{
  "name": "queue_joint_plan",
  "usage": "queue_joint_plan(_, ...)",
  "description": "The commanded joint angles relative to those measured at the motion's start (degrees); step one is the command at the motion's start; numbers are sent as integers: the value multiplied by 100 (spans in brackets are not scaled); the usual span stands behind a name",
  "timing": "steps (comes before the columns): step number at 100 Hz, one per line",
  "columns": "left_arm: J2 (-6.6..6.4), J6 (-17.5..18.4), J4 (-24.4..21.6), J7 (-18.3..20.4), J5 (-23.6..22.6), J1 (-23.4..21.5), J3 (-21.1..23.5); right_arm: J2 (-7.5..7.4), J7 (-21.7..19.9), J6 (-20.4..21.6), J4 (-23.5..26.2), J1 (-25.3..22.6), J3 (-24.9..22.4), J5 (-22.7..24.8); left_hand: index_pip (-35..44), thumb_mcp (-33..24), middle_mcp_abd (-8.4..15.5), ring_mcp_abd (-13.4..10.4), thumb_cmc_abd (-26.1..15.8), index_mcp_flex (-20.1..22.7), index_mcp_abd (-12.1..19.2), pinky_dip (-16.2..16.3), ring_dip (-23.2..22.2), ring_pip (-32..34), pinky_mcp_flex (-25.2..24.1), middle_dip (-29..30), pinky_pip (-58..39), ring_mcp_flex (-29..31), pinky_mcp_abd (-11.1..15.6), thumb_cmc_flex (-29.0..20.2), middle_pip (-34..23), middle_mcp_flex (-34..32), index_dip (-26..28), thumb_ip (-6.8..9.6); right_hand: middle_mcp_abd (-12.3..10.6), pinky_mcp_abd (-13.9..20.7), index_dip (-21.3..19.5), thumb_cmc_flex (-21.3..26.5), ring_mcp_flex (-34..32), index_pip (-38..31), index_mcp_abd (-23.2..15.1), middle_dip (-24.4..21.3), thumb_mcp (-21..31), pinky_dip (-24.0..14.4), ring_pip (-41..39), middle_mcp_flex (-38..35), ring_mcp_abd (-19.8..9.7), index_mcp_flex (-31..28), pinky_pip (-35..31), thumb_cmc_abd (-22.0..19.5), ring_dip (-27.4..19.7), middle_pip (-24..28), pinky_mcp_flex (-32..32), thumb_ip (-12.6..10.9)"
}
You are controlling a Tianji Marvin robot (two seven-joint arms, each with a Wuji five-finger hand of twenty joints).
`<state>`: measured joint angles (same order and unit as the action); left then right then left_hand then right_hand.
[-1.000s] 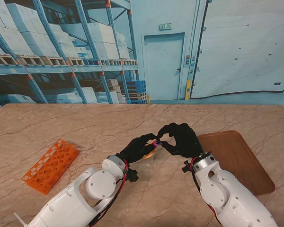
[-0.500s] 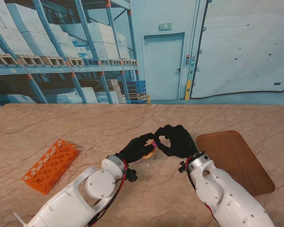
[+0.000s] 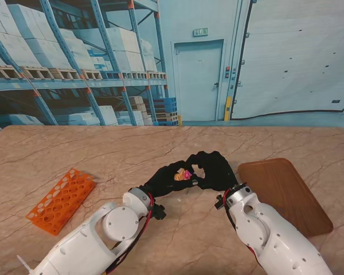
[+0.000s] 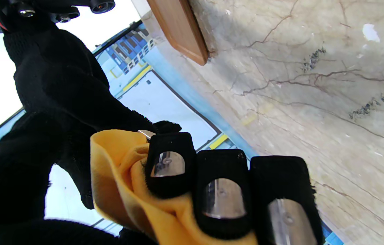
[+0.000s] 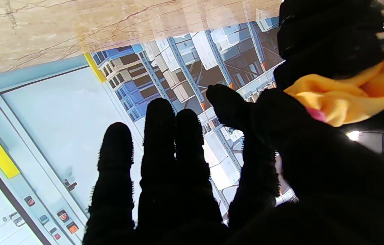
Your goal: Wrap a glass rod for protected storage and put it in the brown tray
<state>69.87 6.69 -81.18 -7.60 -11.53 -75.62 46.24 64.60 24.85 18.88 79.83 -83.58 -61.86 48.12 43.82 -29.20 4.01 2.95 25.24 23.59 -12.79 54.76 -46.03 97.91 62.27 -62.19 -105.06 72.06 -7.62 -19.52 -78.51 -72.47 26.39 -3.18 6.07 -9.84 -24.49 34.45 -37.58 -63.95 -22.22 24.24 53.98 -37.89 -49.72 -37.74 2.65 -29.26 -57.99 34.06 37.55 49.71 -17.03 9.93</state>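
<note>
Black-gloved left hand [image 3: 167, 180] clenched around a bunched yellow cloth [image 4: 124, 190] with a pink tip [image 3: 187, 173] showing, black-gloved right hand [image 3: 213, 170] part open beside that bundle above the marble table [image 3: 103, 154], orange perforated rack [image 3: 61, 200] at left, brown wooden tray [image 3: 286, 192] at right, glass rod itself indiscernible.

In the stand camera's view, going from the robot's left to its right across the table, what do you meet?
orange rack → left hand → yellow cloth bundle → right hand → brown tray
</note>
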Motion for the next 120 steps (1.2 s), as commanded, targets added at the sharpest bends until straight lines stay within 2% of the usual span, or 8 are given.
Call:
queue_joint_plan(1, 43, -2, -67, 44, 90, -60, 15, 36, -22, -6, 26, -11, 32, -2, -157, 447, -15, -27, -245, -70, 261, 29, -111, 571, 188, -46, -1491, 77, 555, 202, -49, 10, -54, -83, 25, 95, 63, -86, 88, 135, 83, 57, 172, 84, -149, 81, -63, 69, -147, 256, -19, 130, 20, 129)
queue_joint_plan(33, 54, -106, -152, 97, 307, -121, 68, 27, -31, 18, 37, -26, 26, 19, -201, 1430, -281, 257, -2060, -13, 246, 59, -136, 575, 162, -64, -1491, 72, 235, 189, -65, 78, -77, 398, 34, 89, 22, -214, 93, 238, 149, 51, 331, 111, -146, 89, -55, 54, -154, 408, -30, 122, 29, 86)
queue_joint_plan(41, 54, -159, -179, 99, 315, -133, 73, 23, -15, 39, 59, -47, 13, 48, -210, 840, -320, 299, -2274, 6, 236, 66, -140, 578, 157, -66, -1491, 71, 176, 361, -70, 88, -81, 823, 34, 84, 10, -223, 94, 253, 162, 51, 353, 114, -146, 90, -58, 58, -155, 419, -31, 122, 31, 84)
queue_joint_plan(63, 63, -286, -211, 52, 255, -141, 65, 17, 8, 77, 106, -85, -28, 89, -180, -1789, -274, 286, -1656, 45, 227, 60, -125, 583, 157, -40, -1491, 72, 179, -512, -78, 48, -62, 1026, 30, 82, -12, -249, 99, 280, 169, 50, 376, 120, -141, 97, -60, 58, -158, 427, -33, 120, 32, 82)
queue_joint_plan(81, 63, -234, -185, 41, 237, -128, 65, 13, 62, 68, 159, -144, -121, 134, -119, -2987, -242, 260, -1581, 14, 297, 54, -122, 579, 161, -34, -1491, 72, 225, -210, -70, 37, -30, 3474, 30, 89, -17, -269, 100, 314, 204, 49, 386, 124, -142, 99, -55, 84, -158, 418, -33, 118, 35, 73)
queue_joint_plan(92, 55, -200, -175, 75, 249, -116, 64, 11, 103, 88, 231, -215, -235, 165, -127, -3200, -258, 260, -1589, -27, 349, 78, -122, 579, 159, -35, -1491, 72, 194, -158, -16, 88, -33, 4258, 23, 93, -11, -285, 95, 357, 240, 48, 396, 125, -144, 96, -64, 97, -162, 409, -33, 118, 28, 62)
queue_joint_plan(99, 53, -175, -170, 87, 265, -111, 64, 14, 114, 99, 280, -263, -307, 162, -131, -3510, -356, 305, -1377, -68, 380, 99, -119, 561, 158, -61, -1491, 71, 173, -61, 47, 163, -34, 4359, 20, 92, -3, -285, 93, 387, 262, 48, 407, 126, -144, 92, -64, 107, -163, 393, -33, 118, 26, 53)
queue_joint_plan(120, 54, -140, -179, 107, 323, -116, 72, 66, 107, 36, 396, -383, -434, -60, -83, -4076, -298, 330, -659, -127, 422, 139, -132, 547, 159, -139, -1491, 71, 166, -150, 204, 316, -17, 3803, 17, 107, 18, -323, 95, 470, 363, 45, 399, 129, -139, 98, -66, 134, -168, 340, -35, 111, 14, 39)
